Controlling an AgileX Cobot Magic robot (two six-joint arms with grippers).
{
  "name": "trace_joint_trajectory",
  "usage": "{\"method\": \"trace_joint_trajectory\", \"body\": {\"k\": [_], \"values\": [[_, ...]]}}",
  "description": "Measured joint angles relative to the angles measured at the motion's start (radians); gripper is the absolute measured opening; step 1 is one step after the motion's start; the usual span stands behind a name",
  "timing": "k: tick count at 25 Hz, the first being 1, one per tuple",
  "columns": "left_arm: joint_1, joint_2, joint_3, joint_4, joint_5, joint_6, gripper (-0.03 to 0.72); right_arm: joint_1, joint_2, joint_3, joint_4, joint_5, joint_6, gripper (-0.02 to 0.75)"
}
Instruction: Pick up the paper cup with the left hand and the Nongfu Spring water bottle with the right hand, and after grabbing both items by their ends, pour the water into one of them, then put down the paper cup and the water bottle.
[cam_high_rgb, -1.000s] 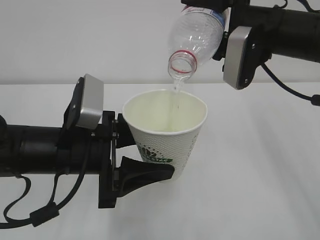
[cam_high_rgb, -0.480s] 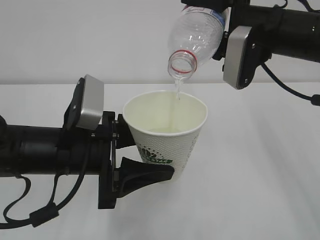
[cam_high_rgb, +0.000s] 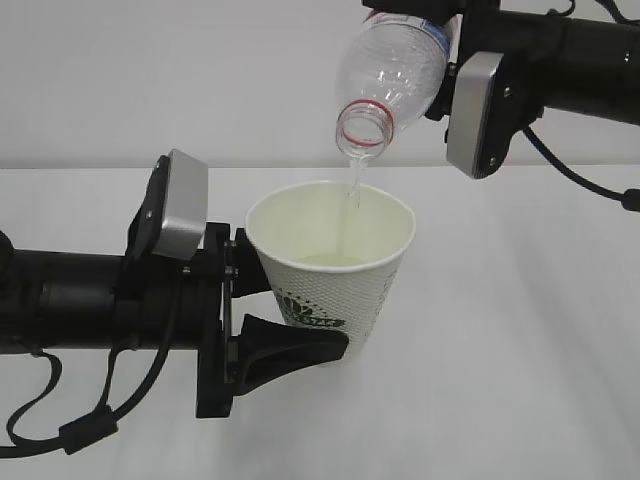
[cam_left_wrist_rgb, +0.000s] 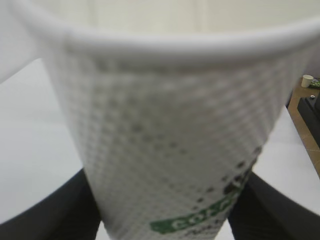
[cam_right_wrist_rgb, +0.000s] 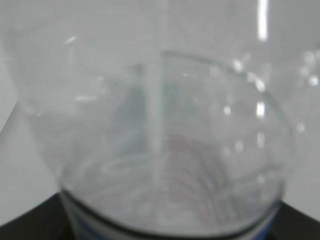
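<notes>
The white paper cup (cam_high_rgb: 330, 275) with a green logo stands upright, held above the table (cam_high_rgb: 500, 400). My left gripper (cam_high_rgb: 305, 325) is shut on its lower wall, and black fingers (cam_left_wrist_rgb: 55, 210) flank the cup (cam_left_wrist_rgb: 170, 135) in the left wrist view. The clear Nongfu Spring water bottle (cam_high_rgb: 395, 70) is tilted mouth-down over the cup, its red neck ring lowest. My right gripper (cam_high_rgb: 445, 40) is shut on its upper body. A thin stream of water (cam_high_rgb: 353, 185) falls into the cup. The bottle (cam_right_wrist_rgb: 160, 130) fills the right wrist view.
Below both arms lies the white table, with a plain white wall (cam_high_rgb: 150, 70) behind it. At the right edge of the left wrist view a brown surface carries a small white cup (cam_left_wrist_rgb: 307, 80) and a dark object (cam_left_wrist_rgb: 312, 107).
Water keeps running from the bottle into the cup in a thin stream. Neither arm, the cup nor the bottle has visibly moved.
</notes>
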Motion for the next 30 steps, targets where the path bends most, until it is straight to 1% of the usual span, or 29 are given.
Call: {"method": "trace_joint_trajectory", "body": {"k": [30], "values": [[0.000,0.000,0.000,0.000,0.000,0.000,0.503,0.000,0.000,-0.006,0.017,0.000,-0.013,0.449]]}}
